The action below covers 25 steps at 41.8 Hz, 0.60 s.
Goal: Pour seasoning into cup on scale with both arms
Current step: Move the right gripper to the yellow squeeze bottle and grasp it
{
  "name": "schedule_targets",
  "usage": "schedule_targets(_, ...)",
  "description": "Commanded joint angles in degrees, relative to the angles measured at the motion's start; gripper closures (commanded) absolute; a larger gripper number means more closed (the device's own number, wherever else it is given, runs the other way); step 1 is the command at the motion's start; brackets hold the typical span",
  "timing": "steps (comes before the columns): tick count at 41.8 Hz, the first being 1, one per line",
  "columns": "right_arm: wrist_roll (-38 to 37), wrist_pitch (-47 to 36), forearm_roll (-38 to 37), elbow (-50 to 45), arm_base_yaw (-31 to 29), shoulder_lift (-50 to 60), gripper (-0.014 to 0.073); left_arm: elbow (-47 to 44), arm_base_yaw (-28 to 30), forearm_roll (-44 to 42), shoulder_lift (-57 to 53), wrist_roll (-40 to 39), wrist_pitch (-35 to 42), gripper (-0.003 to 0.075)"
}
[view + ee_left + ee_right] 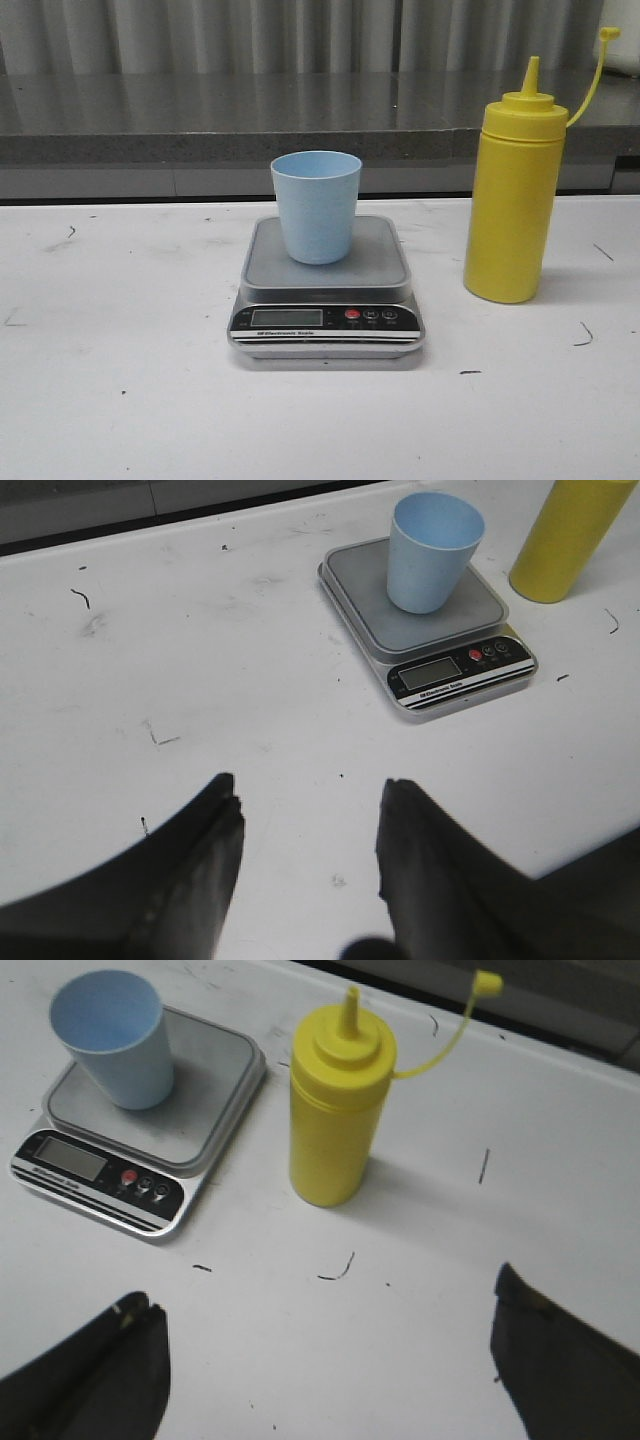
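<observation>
The left claw (pixel 308 865) hangs over the white surface (pixel 200 680) with its 2 dark fingers (pixel 205 865) spread apart and nothing between them. Well beyond it sits the scale (pixel 430 630), its display and red button turned toward the camera. The pale blue cup (pixel 432 552) stands upright on the scale's grey platform. Just beside the scale stands the yellow seasoning (pixel 570 535) bottle, its top cut off by the frame.
</observation>
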<state>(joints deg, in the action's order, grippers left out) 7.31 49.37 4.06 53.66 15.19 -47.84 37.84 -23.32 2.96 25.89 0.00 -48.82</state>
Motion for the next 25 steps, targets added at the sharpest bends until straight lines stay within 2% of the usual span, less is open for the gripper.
schedule_targets(1,1.4,-4.2,0.0,2.8,2.4,-3.6,-0.0069,1.4,0.2,0.4,0.4,-0.9,3.8,0.0407)
schedule_targets(6,1.3,-7.1,0.1,1.5,3.5,-9.5,-0.0069,1.4,0.2,0.4,0.4,-0.9,3.8,0.0407)
schedule_targets(10,1.1,-14.5,2.2,-2.4,3.5,-12.2,-0.0069,1.4,0.2,0.4,0.4,-0.9,3.8,0.0407)
schedule_targets(16,0.7,-33.7,6.0,-13.4,3.5,-12.6,-0.0069,1.4,0.2,0.4,0.4,-0.9,3.8,0.0407)
schedule_targets(25,0.7,-63.4,6.3,-29.4,3.5,-12.9,-0.0069,1.4,0.2,0.4,0.4,-0.9,3.8,0.0407)
